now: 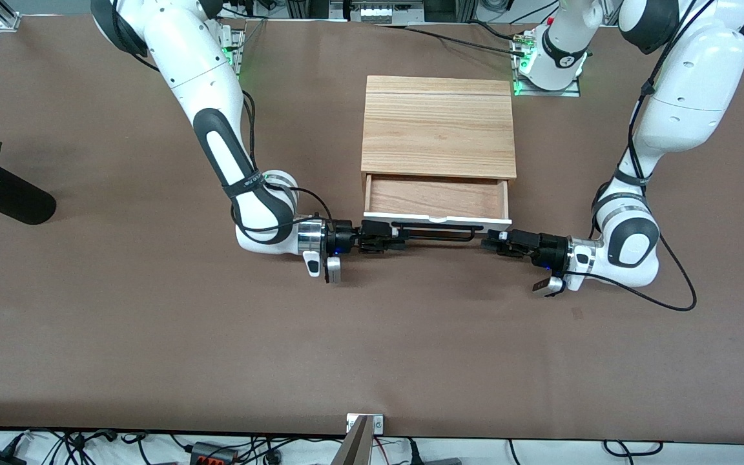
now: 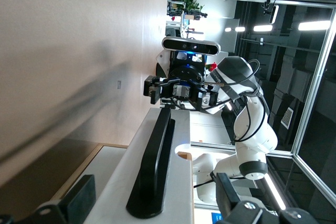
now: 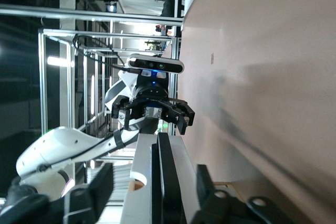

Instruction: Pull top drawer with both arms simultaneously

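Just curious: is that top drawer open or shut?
Open: the top drawer sticks out from the cabinet, showing its wooden inside.

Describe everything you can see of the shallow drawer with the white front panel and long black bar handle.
The shallow top drawer with the white front panel is pulled partly out of the light wood cabinet, toward the front camera. Its reddish-brown wood interior looks empty. The panel has a small notch on top and a long black bar handle. The right gripper and left gripper sit at opposite ends of the handle, both open, neither clamping it.
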`<move>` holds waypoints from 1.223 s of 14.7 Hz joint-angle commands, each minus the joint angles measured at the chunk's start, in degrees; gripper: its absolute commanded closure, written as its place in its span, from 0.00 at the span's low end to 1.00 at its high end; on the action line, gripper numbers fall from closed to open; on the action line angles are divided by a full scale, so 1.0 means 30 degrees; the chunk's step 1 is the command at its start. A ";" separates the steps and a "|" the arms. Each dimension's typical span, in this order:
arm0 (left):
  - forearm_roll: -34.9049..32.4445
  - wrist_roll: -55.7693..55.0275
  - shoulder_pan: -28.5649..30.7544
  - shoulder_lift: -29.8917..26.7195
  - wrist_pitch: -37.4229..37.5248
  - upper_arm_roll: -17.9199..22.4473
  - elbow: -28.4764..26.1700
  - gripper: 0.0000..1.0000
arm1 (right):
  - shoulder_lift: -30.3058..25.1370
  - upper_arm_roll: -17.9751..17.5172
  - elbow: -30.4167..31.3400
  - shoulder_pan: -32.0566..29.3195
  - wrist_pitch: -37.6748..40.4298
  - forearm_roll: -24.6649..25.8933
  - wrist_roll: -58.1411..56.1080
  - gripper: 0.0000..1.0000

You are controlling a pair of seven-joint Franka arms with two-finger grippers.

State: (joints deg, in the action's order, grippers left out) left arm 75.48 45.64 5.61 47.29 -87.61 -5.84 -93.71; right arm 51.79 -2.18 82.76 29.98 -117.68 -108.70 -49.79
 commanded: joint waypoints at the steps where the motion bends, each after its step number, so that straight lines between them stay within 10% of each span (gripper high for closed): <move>1: 0.0126 -0.1439 0.0006 -0.0265 0.0228 0.0100 0.0883 0.00 | -0.0271 0.0284 -0.0135 -0.0122 -0.0411 0.0287 0.1215 0.00; 13: -1.2401 -0.9646 0.0094 -0.1467 0.0257 0.0129 0.8410 0.00 | -0.1882 0.5995 -0.1861 -0.0181 -0.1174 0.8686 1.5150 0.00; 18: -2.1887 -1.0608 -0.0140 -0.3103 0.0344 -0.0161 0.8533 0.00 | -0.3490 0.8896 -0.2887 -0.0093 -0.1174 1.7171 1.9984 0.00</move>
State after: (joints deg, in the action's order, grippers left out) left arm 19.08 16.76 5.88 41.59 -87.48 -5.79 -67.66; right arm 43.63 22.20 74.33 29.03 -121.16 -65.77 4.31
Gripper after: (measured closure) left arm 0.000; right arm 0.000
